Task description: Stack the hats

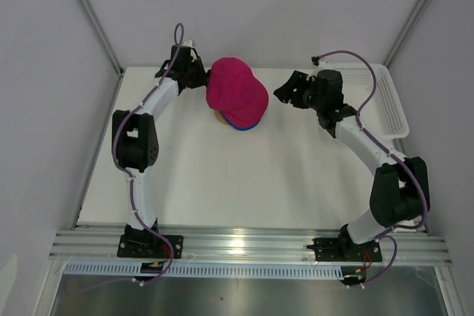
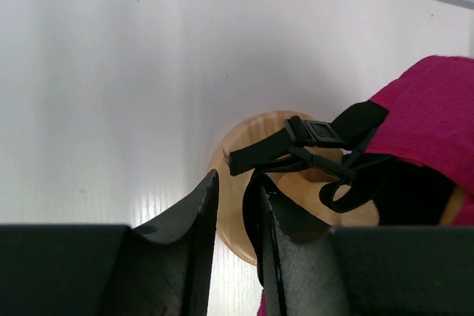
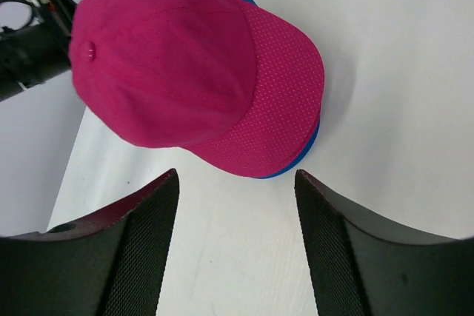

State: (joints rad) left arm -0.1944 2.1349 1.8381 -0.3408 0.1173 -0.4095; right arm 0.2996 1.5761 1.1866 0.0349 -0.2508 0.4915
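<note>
A magenta-pink hat (image 1: 235,91) lies on top of a royal blue hat, of which only the brim edge (image 1: 241,126) shows. Both rest on the tan wooden stand (image 1: 220,117). I cannot make out a second pink hat. My left gripper (image 1: 204,78) is at the back of the pink hat. In the left wrist view the left gripper (image 2: 237,177) has its jaws a narrow gap apart, and the hat's black buckle strap (image 2: 296,146) runs along the right finger above the stand (image 2: 244,183). My right gripper (image 1: 284,94) is open and empty, just short of the pink brim (image 3: 274,101) and the blue edge (image 3: 296,160).
A white plastic mesh basket (image 1: 390,98) stands at the back right, beside the right arm. Grey walls close the table on the left, back and right. The metal rail with the arm bases (image 1: 244,246) runs along the near edge.
</note>
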